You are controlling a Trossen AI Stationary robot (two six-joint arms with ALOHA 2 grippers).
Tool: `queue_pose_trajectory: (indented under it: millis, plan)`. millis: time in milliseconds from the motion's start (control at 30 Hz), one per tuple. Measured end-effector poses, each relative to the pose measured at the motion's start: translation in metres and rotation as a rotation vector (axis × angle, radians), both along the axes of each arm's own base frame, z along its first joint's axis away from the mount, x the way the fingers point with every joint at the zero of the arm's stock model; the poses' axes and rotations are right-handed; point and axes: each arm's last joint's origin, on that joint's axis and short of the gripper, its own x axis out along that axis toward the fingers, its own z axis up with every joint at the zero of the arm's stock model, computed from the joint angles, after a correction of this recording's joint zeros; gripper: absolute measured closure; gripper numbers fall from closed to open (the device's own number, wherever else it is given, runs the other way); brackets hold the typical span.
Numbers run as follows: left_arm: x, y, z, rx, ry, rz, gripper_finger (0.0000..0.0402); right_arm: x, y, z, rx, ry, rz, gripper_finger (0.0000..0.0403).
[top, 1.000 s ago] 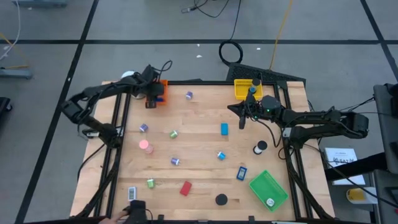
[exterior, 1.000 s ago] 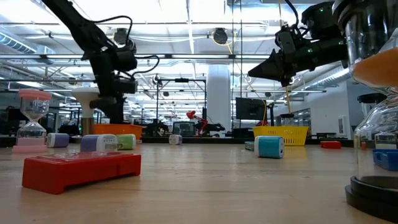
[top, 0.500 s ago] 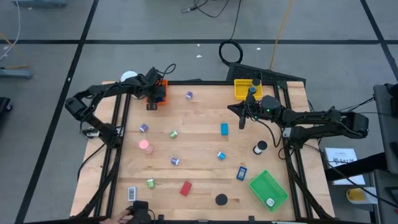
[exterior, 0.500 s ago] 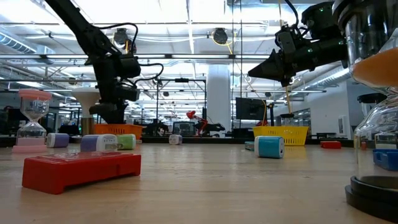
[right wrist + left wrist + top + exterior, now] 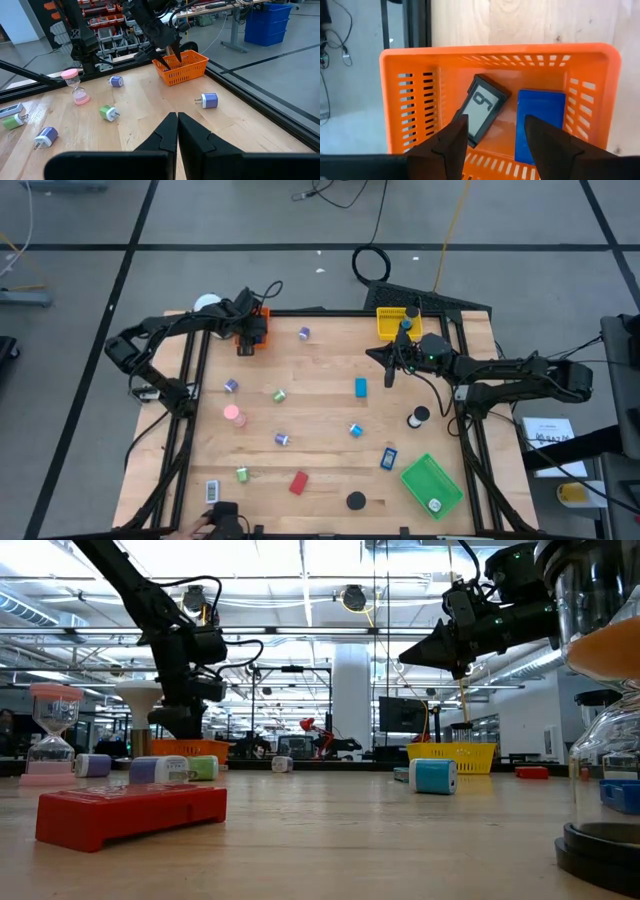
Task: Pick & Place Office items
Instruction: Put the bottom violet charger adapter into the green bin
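Small office items lie scattered across the wooden table (image 5: 320, 395): a blue rectangle (image 5: 361, 387) at centre right, a red rectangle (image 5: 298, 482) near the bottom, a black disc (image 5: 355, 501) beside it, and a purple plug-in charger toward the top.

Non-task stuff we see on the bench (image 5: 320, 395):
- orange tray (image 5: 495, 50), slotted walls, in the far left corner
- yellow tray (image 5: 392, 322) on the far edge, toward the right corner
- green tray (image 5: 420, 474) by the near right corner, skewed to the bench edges

A white ball-topped object (image 5: 207, 304) sits just past the far left corner; we think it stands off the bench, but the view's poor. A black cable coil (image 5: 372, 263) lies on the floor beyond the far edge.
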Motion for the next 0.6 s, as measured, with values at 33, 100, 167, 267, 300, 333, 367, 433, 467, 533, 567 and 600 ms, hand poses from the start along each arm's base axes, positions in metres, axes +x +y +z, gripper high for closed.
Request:
queue_pose_trajectory:
  millis: [33, 100, 167, 267, 300, 333, 367, 433, 467, 533, 567, 600]
  plan:
    - [0.000, 0.000, 0.000, 0.001, -0.002, 0.004, 0.0205, 0.000, 0.000, 0.000, 0.000, 0.000, 0.000, 0.0399]
    - [0.000, 0.000, 0.000, 0.003, 0.001, 0.015, 0.0209, 0.000, 0.000, 0.000, 0.000, 0.000, 0.000, 0.0399]
    - [0.001, -0.001, 0.000, 0.015, 0.013, 0.022, 0.0224, 0.000, 0.000, 0.000, 0.000, 0.000, 0.000, 0.0399]
    - [0.004, -0.004, 0.000, 0.023, 0.023, 0.022, 0.0259, 0.000, 0.000, 0.000, 0.000, 0.000, 0.000, 0.0399]
    - [0.005, -0.005, 0.000, 0.024, 0.026, 0.016, 0.0273, 0.000, 0.000, 0.000, 0.000, 0.000, 0.000, 0.0399]
    - [0.007, -0.007, 0.000, 0.024, 0.027, 0.005, 0.0288, 0.000, 0.000, 0.000, 0.000, 0.000, 0.000, 0.0399]
    - [0.008, -0.009, 0.001, 0.025, 0.028, -0.005, 0.0303, 0.000, 0.000, 0.000, 0.000, 0.000, 0.000, 0.0399]
    - [0.011, -0.014, 0.007, 0.043, 0.019, -0.023, 0.0333, 0.000, 0.000, 0.000, 0.000, 0.000, 0.000, 0.0399]
    - [0.012, -0.017, 0.010, 0.058, 0.013, -0.030, 0.0348, 0.000, 0.000, 0.000, 0.000, 0.000, 0.000, 0.0399]
    - [0.014, -0.022, 0.018, 0.086, -0.001, -0.041, 0.0376, 0.000, 0.000, 0.000, 0.000, 0.000, 0.000, 0.0399]
    - [0.013, -0.024, 0.023, 0.099, -0.015, -0.044, 0.0388, 0.000, 0.000, 0.000, 0.000, 0.000, 0.000, 0.0399]
    - [0.013, -0.026, 0.028, 0.113, -0.033, -0.044, 0.0395, 0.000, 0.000, 0.000, 0.000, 0.000, 0.000, 0.0399]
